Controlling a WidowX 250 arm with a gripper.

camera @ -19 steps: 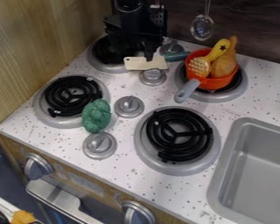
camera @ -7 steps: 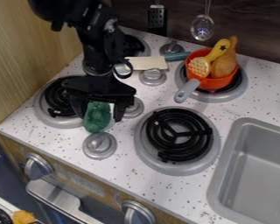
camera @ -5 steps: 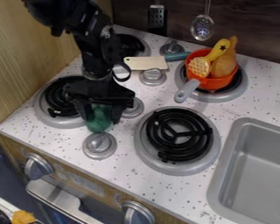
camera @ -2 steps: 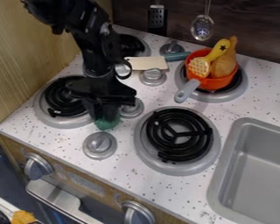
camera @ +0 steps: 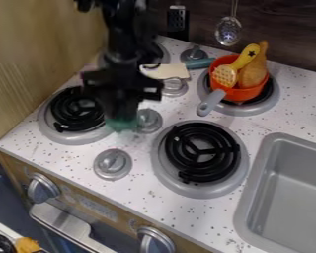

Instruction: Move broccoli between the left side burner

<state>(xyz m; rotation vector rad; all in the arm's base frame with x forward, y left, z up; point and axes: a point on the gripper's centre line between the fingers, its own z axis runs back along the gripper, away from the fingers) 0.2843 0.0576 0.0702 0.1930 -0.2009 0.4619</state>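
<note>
The gripper (camera: 121,114) hangs just right of the front left burner (camera: 75,109), shut on the green broccoli (camera: 122,124). Only the broccoli's lower end shows beneath the fingers; its upper part is hidden behind them. The back left burner (camera: 165,55) is mostly covered by the arm.
A silver knob (camera: 148,120) stands close to the broccoli's right, another knob (camera: 112,164) in front. An orange pot (camera: 245,92) with toy food sits on the back right burner. A cream-bladed utensil (camera: 166,71) lies behind. The front right burner (camera: 201,152) is beside the sink (camera: 289,197).
The gripper came down over the broccoli and closed on it. Since then it has risen and moved slightly right and back, and the broccoli has come up with it.
</note>
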